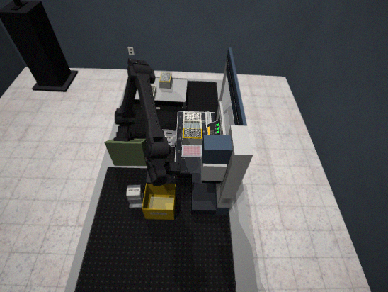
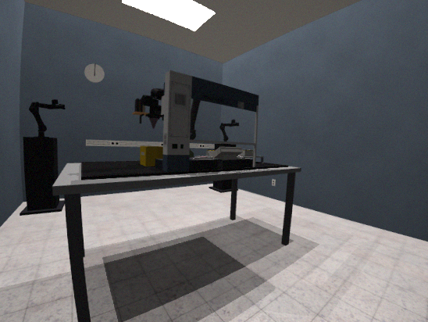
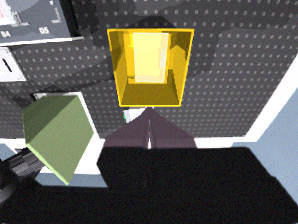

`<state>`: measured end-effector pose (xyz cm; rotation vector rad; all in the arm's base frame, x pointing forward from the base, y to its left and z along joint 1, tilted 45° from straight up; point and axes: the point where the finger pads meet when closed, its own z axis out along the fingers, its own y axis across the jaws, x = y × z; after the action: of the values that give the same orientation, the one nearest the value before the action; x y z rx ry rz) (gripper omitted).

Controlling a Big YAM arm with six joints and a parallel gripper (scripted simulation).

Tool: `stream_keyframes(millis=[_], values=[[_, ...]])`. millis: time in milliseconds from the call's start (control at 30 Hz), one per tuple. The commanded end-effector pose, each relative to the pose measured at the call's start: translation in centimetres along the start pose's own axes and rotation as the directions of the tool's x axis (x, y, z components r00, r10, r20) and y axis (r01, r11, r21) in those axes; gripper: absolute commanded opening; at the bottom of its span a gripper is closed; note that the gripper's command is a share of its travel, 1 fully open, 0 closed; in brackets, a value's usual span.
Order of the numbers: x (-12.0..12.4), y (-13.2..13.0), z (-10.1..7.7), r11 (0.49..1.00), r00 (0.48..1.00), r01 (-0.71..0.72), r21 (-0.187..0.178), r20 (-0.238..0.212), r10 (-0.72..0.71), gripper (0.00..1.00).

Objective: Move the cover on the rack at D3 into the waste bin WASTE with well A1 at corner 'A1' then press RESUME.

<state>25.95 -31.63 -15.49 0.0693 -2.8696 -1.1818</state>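
Observation:
The yellow waste bin stands on the black mat in front of the deck. A pale flat cover (image 1: 156, 203) lies inside it, below the rim. In the wrist view the bin (image 3: 150, 67) is straight below, with the pale cover (image 3: 150, 57) on its floor. My gripper (image 3: 149, 111) is shut and empty, hanging high over the bin's near rim; it also shows in the exterior view (image 2: 153, 122). The yellow-framed tip rack (image 1: 192, 132) at D3 shows its dotted top, with no cover on it.
A pink plate (image 1: 192, 151) sits at D4, and more labware (image 1: 191, 120) sits beyond the rack. A small white key box (image 1: 133, 193) stands left of the bin. An olive block (image 1: 125, 152) is by my arm. The handler's gantry (image 1: 230, 142) rises on the right. The shelf (image 1: 170, 88) is at the back.

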Motion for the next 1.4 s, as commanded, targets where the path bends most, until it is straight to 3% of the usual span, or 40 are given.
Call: stream_keyframes(millis=[0, 33, 133, 167, 200, 333, 400, 500, 867, 967, 1000, 1133, 1200, 1233, 1367], values=[[-0.7, -1.8, -2.8, 0.999, 0.999, 0.030, 0.043, 0.022, -0.031, 0.00], [-1.0, -1.4, -4.0, 0.997, 0.999, 0.038, 0.067, 0.030, -0.040, 0.00], [-0.9, -1.5, -4.5, 0.997, 0.999, 0.035, 0.066, 0.032, -0.037, 0.00], [-0.7, -1.7, -3.6, 0.998, 0.999, 0.030, 0.050, 0.027, -0.031, 0.00], [-0.7, -1.6, -4.5, 0.997, 0.998, 0.052, 0.059, 0.028, -0.054, 0.00], [-0.3, -0.2, -1.9, 0.994, 0.994, 0.109, 0.006, -0.002, -0.109, 0.00], [-0.3, -0.2, -1.9, 0.994, 0.994, 0.109, 0.006, -0.002, -0.109, 0.00], [-1.0, 1.6, -2.4, 0.994, 0.995, 0.099, 0.035, 0.004, -0.099, 0.00], [-0.8, 7.1, -2.2, 0.996, 0.996, 0.089, 0.032, 0.004, -0.089, 0.00], [-0.8, 7.1, -2.2, 0.996, 0.996, 0.089, 0.032, 0.004, -0.089, 0.00], [-0.7, 4.9, -3.1, 0.996, 0.997, 0.070, 0.047, 0.029, -0.072, 0.00], [0.1, 6.2, -1.6, 0.998, 0.998, 0.060, 0.004, 0.009, -0.060, 0.00], [-0.4, 6.4, -1.4, 0.997, 0.997, 0.073, 0.005, -0.001, -0.073, 0.00], [-0.8, 7.7, -2.2, 0.992, 0.992, 0.126, 0.026, 0.001, -0.127, 0.00], [-0.7, 9.8, -2.1, 0.994, 0.995, 0.104, 0.023, 0.001, -0.104, 0.00]])
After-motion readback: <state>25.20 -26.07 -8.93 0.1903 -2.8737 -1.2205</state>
